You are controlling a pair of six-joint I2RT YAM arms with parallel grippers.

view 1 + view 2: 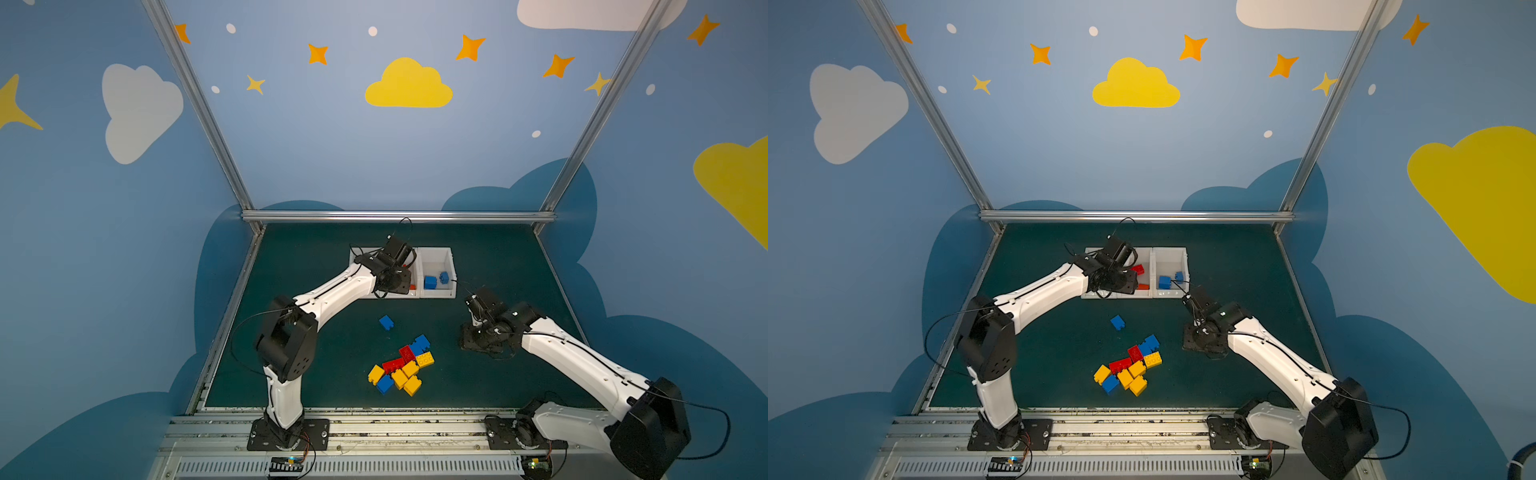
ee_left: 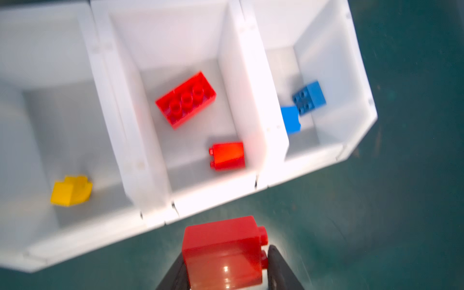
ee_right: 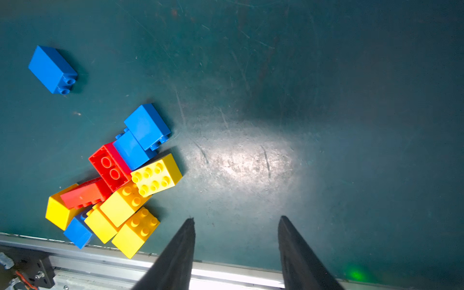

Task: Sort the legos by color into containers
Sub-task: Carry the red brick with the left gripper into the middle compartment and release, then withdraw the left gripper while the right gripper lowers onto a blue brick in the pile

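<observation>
Left wrist view shows the left gripper point(image 2: 226, 278) pinching a red brick point(image 2: 223, 253) between its jaws, the brick hanging over the mat just short of the near rim of the bins point(image 2: 213, 198). Middle bin point(image 2: 227, 50) already holds two red bricks; the bin on one side of it holds a yellow piece point(image 2: 71, 190), the one on the other side two blue ones. Judgement: the held brick has not yet cleared the rim, so an early release would drop it on the mat or bounce it off the wall; a sideways drift would put it among yellow or blue. The view is blurred, so exact clearance cannot be told. Right gripper point(image 3: 236, 223) stands spread and empty above the bare mat point(image 3: 326, 100), beside the pile point(image 3: 120, 180) near the mat's front edge; a lone blue brick point(image 3: 52, 69) lies apart. Judgement: the pile is interlocked, so a grasp there may drag neighbours or lift two colours at once.
</observation>
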